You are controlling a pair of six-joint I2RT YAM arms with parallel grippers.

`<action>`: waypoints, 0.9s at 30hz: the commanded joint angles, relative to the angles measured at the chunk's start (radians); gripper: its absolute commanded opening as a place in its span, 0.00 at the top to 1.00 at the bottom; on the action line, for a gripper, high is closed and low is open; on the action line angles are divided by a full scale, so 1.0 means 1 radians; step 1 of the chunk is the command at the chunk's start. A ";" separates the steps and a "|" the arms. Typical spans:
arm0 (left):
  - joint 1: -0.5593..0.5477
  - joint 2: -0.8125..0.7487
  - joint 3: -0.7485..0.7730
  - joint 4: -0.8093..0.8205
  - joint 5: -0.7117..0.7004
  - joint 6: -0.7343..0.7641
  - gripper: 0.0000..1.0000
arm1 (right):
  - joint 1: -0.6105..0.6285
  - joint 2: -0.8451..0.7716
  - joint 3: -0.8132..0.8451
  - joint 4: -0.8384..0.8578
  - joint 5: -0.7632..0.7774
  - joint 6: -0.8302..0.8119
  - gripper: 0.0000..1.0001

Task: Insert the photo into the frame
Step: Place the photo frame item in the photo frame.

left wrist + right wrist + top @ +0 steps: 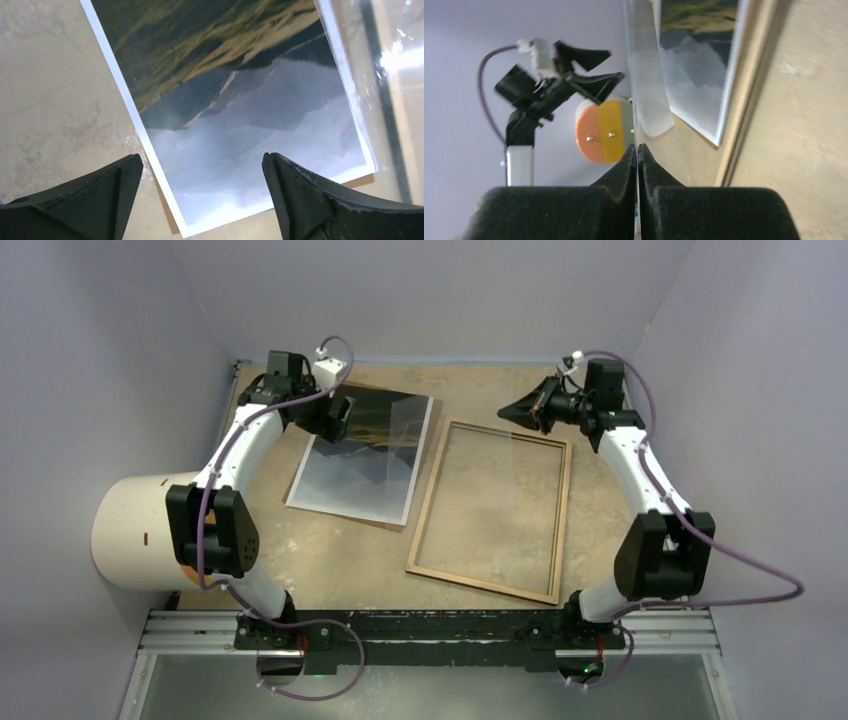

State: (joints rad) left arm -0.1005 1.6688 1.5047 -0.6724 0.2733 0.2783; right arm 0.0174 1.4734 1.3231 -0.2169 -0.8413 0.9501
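Black left pincer [201, 157] released wide above the photo [360, 455], flat on a brown board [169, 220] left of the frame [428, 495]; right pincer [638, 149] clenched on a clear pane [649, 90]: pinch one white border lightly, lift without creasing, then slide toward the frame.

photo [360, 465]: far corner under my left gripper [340, 418]; my left wrist view cuts off its dark end
backing board [360, 181]: hidden but for a brown sliver
clear sheet [650, 100]: blurred up close — whether my right gripper [638, 148] pinches its edge, I can't tell
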 commanded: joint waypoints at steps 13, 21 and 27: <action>-0.243 0.004 -0.336 0.187 -0.318 0.146 0.00 | -0.068 0.189 -0.234 -0.066 0.223 -0.297 1.00; -0.289 0.061 -0.393 0.266 -0.393 0.152 0.00 | -0.068 0.179 -0.271 -0.072 0.413 -0.333 0.51; -0.341 0.023 -0.432 0.276 -0.389 0.155 0.00 | -0.068 0.110 -0.279 -0.103 0.563 -0.355 0.02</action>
State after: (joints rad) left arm -0.4015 1.7439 1.0977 -0.4408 -0.0948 0.4126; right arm -0.0525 1.6619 1.0458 -0.2924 -0.4194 0.6353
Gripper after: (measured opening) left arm 0.996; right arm 0.899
